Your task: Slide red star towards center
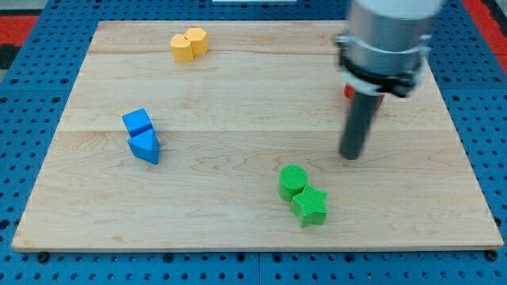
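Observation:
The red star [377,100] is mostly hidden behind my rod at the view's right; only small red bits show on either side of it, so its shape cannot be made out. My tip [350,157] rests on the wooden board [238,198] just below and slightly left of the red block, at the right of the board's middle.
A green cylinder [292,181] and a green star [310,206] touch each other below and left of the tip. A blue cube [137,121] and a blue triangular block [145,146] sit at the left. Two yellow blocks [188,43] lie at the top.

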Controlling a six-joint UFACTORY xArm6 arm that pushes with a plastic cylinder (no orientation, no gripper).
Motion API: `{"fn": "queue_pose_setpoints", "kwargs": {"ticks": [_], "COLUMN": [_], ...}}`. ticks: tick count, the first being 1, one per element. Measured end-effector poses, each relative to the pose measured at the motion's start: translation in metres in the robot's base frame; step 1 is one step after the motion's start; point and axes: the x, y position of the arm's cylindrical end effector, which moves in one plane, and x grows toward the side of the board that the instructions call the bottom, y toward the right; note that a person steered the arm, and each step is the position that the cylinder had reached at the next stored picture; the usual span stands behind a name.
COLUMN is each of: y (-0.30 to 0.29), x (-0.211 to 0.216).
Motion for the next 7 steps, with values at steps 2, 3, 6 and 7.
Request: {"fn": "queue_pose_setpoints", "kwargs": {"ticks": [2,3,6,7], "y": [0.104,0.055,0.019,0.011], "x": [-0.028,-0.063,-0.090,-0.110]}}
